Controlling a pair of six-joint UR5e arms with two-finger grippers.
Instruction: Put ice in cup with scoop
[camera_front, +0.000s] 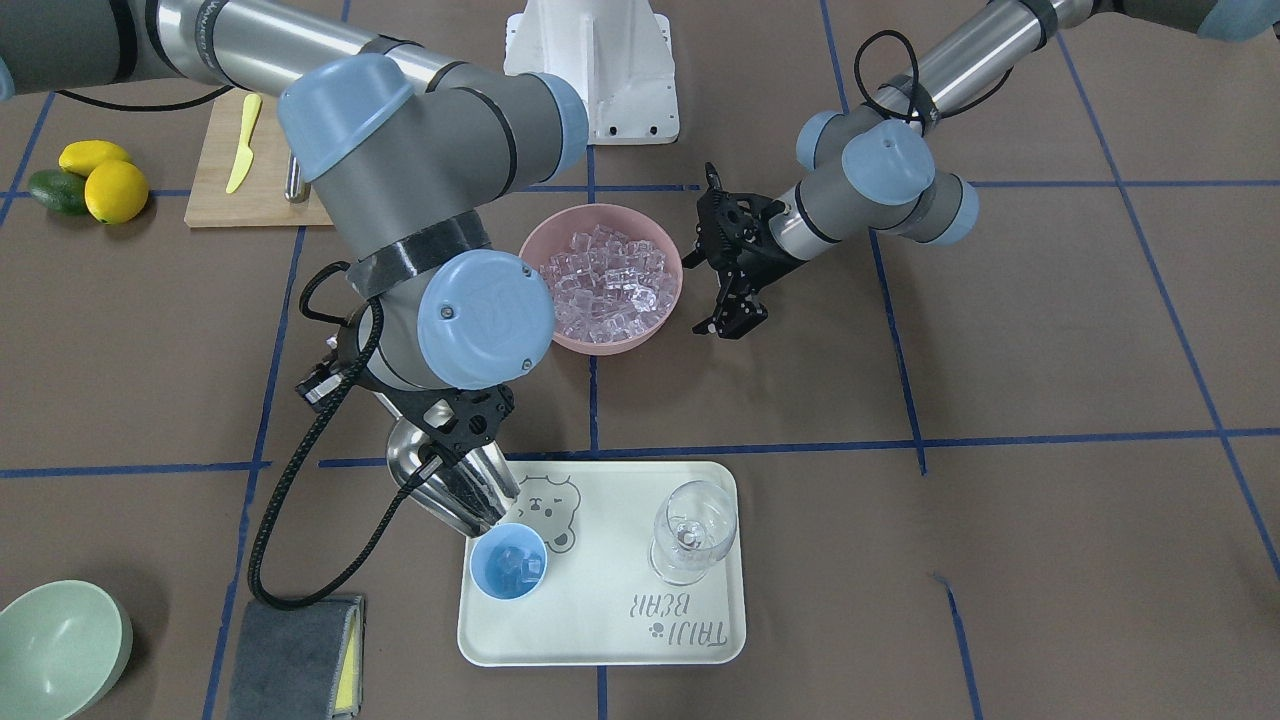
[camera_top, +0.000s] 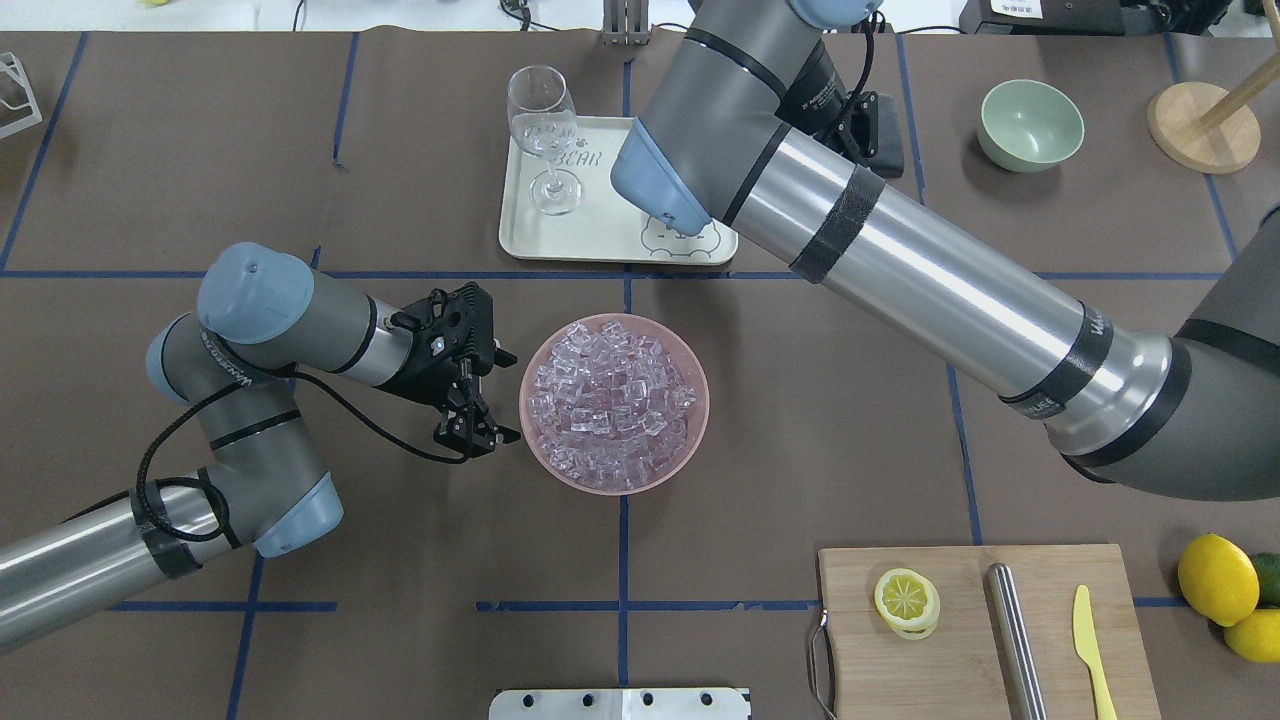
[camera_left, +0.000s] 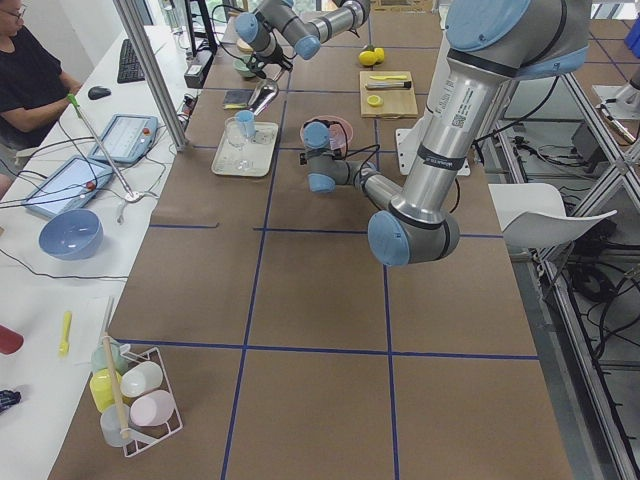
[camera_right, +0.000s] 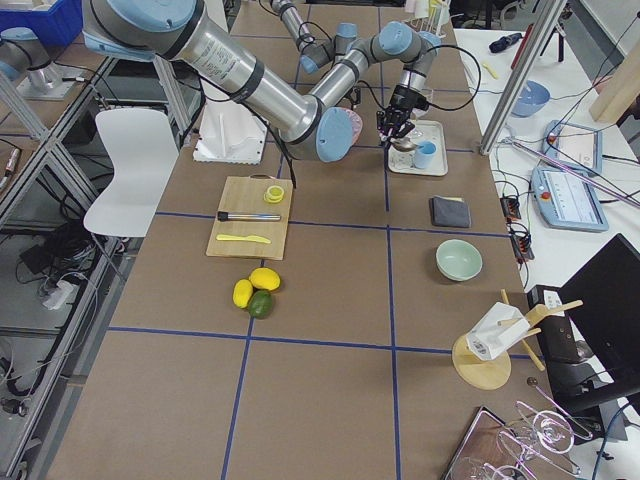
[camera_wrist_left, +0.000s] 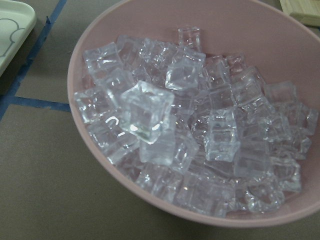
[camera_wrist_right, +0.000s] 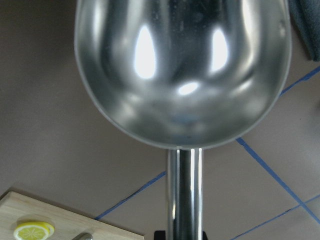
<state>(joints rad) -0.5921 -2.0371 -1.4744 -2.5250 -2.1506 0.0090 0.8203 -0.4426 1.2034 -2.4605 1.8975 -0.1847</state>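
Observation:
My right gripper (camera_front: 455, 458) is shut on the handle of the shiny steel scoop (camera_front: 452, 492). The scoop tips down over the light-blue cup (camera_front: 508, 562), which stands at one end of the cream tray (camera_front: 640, 640). A few cubes of ice (camera_front: 515, 563) lie in the cup. In the right wrist view the scoop's trough (camera_wrist_right: 182, 70) looks empty. More ice (camera_top: 612, 398) fills the pink bowl (camera_top: 690, 440) in mid-table. My left gripper (camera_top: 497, 395) hangs open just beside that bowl, holding nothing. From overhead, the right arm hides the cup and scoop.
A clear wine glass (camera_front: 692, 532) stands on the tray beside the cup. A pale green bowl (camera_front: 60, 645) and a grey cloth (camera_front: 295, 655) lie near the right arm. A cutting board (camera_top: 985, 630) carries a lemon slice, a steel cylinder and a yellow knife; lemons (camera_top: 1215, 578) sit beside it.

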